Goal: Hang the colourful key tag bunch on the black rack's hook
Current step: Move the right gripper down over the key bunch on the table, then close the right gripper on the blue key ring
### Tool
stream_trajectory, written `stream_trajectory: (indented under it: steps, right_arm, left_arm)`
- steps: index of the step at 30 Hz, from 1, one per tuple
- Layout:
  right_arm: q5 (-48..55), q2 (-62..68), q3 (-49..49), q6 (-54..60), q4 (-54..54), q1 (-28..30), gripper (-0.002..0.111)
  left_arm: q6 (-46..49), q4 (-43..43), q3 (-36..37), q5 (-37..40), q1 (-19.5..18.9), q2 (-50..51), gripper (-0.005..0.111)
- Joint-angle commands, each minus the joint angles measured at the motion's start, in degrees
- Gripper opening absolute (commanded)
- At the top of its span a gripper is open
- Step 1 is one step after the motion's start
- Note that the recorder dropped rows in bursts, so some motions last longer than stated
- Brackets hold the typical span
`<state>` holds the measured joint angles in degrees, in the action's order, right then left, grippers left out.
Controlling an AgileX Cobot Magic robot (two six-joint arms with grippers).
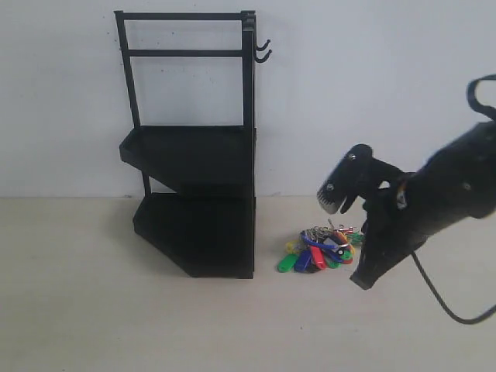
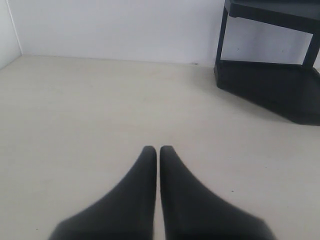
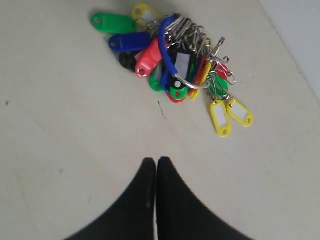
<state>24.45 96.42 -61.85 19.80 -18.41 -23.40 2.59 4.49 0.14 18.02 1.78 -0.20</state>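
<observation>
The colourful key tag bunch (image 1: pixel 321 249) lies flat on the table just right of the black rack (image 1: pixel 194 147), whose two small hooks (image 1: pixel 263 49) stick out from its upper right corner. In the right wrist view the bunch (image 3: pixel 175 55) shows green, blue, red and yellow tags on a metal ring with a blue sleeve. My right gripper (image 3: pixel 156 161) is shut and empty, a short way from the bunch. In the exterior view it (image 1: pixel 362 280) hangs just right of the tags. My left gripper (image 2: pixel 158 149) is shut and empty, out of the exterior view, with the rack's base (image 2: pixel 270 87) ahead.
A white wall (image 1: pixel 372 77) stands right behind the rack. The pale table (image 1: pixel 116 310) spreads in front and to the left. A black cable (image 1: pixel 449 306) trails from my right arm at the right edge.
</observation>
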Motion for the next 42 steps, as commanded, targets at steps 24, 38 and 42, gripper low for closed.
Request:
stream_trajectory:
  steps: [24, 38, 42]
  right_arm:
    - [30.0, 28.1, -42.1, 37.3, 17.9, 1.7, 0.000]
    - [23.0, 32.4, -42.1, 31.0, 14.8, 1.6, 0.051]
    - [20.4, 34.4, -42.1, 31.0, 13.1, 1.6, 0.051]
  left_arm:
    - [0.0, 0.4, -0.1, -0.4, -0.2, 0.2, 0.004]
    - [0.0, 0.4, -0.1, -0.4, -0.2, 0.2, 0.004]
    - [0.0, 0.4, -0.1, -0.4, -0.2, 0.2, 0.004]
